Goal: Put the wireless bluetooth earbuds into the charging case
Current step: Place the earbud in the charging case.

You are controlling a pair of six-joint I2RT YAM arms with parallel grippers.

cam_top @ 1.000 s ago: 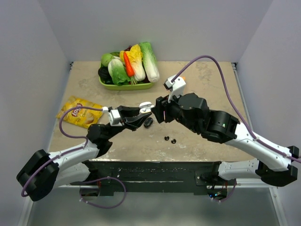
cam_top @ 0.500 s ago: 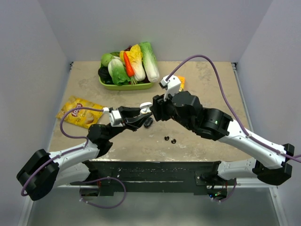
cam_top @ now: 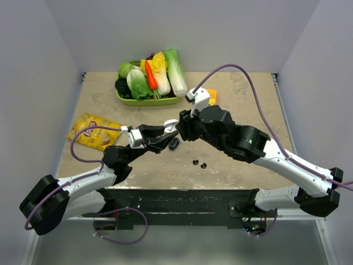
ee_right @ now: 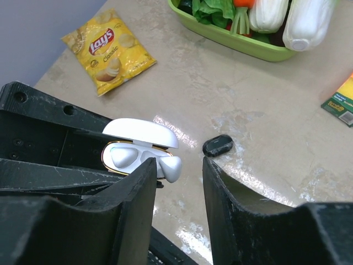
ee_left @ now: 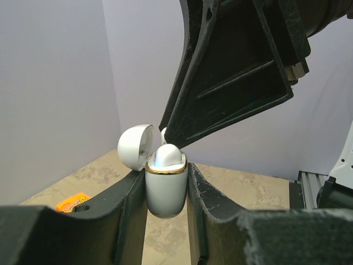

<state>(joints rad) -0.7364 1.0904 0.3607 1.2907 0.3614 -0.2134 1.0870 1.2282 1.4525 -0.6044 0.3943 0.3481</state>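
My left gripper is shut on the white, gold-rimmed charging case, held upright above the table with its lid open. One white earbud sits in a slot. A second white earbud sticks out of the other slot, leaning over the rim. My right gripper hangs right over the case with its jaws apart; its left finger is beside that earbud. Two black earbuds lie on the table near the front.
A small black case lies on the table under the grippers. A green tray of vegetables stands at the back. A yellow chips bag lies at the left, an orange packet behind the right arm.
My right gripper has shifted left over the open case and its jaws have narrowed. The left gripper has held the case still.
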